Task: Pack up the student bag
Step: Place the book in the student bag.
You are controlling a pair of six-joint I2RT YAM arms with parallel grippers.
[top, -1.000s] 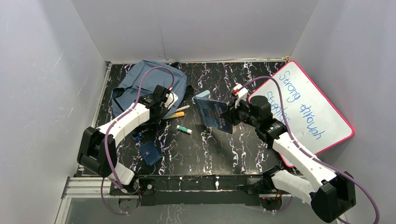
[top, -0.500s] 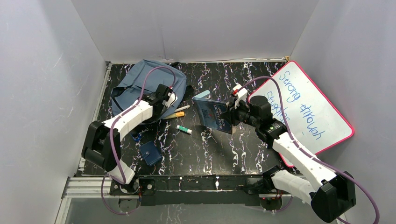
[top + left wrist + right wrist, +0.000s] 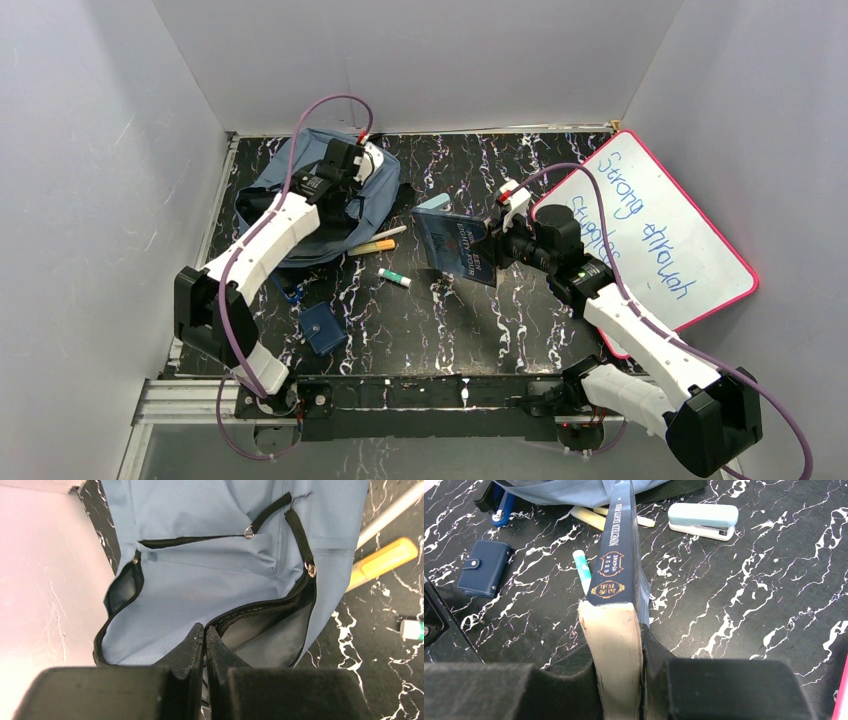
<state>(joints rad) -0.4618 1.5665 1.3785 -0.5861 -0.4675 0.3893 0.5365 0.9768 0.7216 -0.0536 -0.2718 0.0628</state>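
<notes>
My left end effector (image 3: 202, 636) is pressed together on the zipper edge of the student bag (image 3: 200, 585), which lies open-mouthed at the far left of the tabletop (image 3: 749, 605). My right end effector (image 3: 616, 650) pinches a book (image 3: 616, 555), spine up. I'd hold the mouth wide and feed the book in narrow end first, carrying it above the stapler (image 3: 703, 521) and marker (image 3: 583, 572).

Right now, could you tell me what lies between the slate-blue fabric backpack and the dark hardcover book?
An orange marker and a thin white pen, seen in the top view.
</notes>
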